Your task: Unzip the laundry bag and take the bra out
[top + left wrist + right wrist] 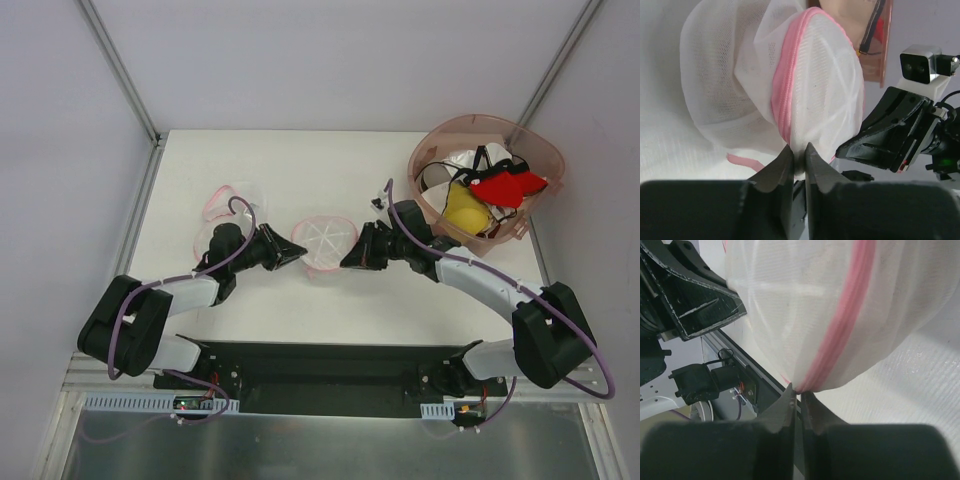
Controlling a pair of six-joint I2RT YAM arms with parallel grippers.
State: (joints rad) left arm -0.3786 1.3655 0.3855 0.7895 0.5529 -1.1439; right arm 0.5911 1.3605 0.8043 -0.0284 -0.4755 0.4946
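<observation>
Both the left gripper [797,150] and right gripper [796,392] pinch the light, floppy laundry bag [328,238], seemingly at its zipper rim [840,335].

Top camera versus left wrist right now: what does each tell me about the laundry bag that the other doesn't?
Only the top view shows the whole layout: the laundry bag mid-table with one arm on each side, and the whole basket at far right. Only the left wrist shows the left hand pinched shut on the bag's mesh just below its pink zipper. Both show the right hand at the bag's opposite side.
</observation>
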